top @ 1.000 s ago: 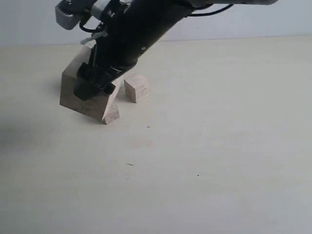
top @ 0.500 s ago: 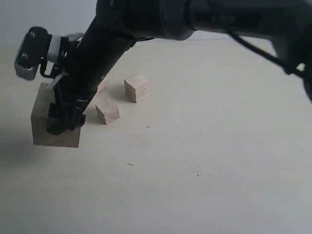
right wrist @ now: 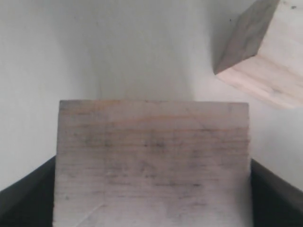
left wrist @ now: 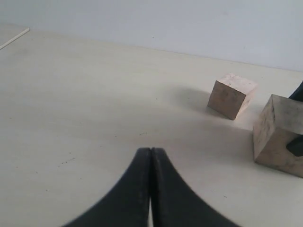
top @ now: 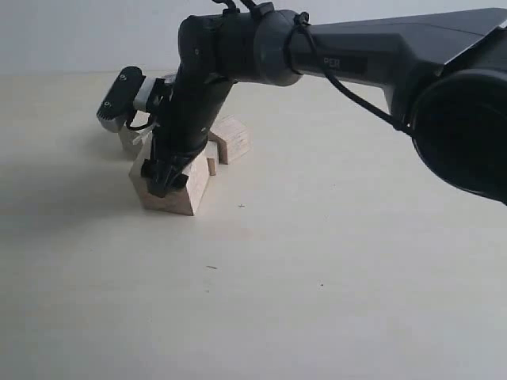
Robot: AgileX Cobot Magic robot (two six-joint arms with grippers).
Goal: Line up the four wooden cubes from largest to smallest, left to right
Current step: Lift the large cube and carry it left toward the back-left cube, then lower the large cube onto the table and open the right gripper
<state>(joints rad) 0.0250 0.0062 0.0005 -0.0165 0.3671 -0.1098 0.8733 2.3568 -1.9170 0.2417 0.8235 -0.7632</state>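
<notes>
Your right arm (top: 372,55) is reaching in from the right edge of the exterior view across to centre-left. Your right gripper (top: 168,184) is pinching the big cube (top: 184,196), one finger on each side. The big cube is sitting tilted at centre-left of the frame, low over the table (top: 333,261). You can't tell whether it is touching the table.

In the right wrist view the big cube (right wrist: 151,161) is filling the lower half of the frame. The dark fingers (right wrist: 277,201) are pressing its two sides at the bottom corners. A cube corner (right wrist: 265,52) is showing at upper right, apart from the big cube; which cube it is, can't tell.

In the exterior view the mid cube (top: 234,139) is lying just right of the arm, above and right of the big cube. The small cube (top: 211,165) is peeking out as a sliver just beside the big cube's right edge. The left cube (top: 127,144) is mostly hiding under the wrist camera (top: 119,101), up and left of the big cube.

Your left gripper (left wrist: 150,158) is pressed together and holding nothing, at bottom centre of the left wrist view. There the big cube (left wrist: 277,137) is sitting at the right edge, with a smaller cube (left wrist: 232,96) near it, above and left, not touching.
</notes>
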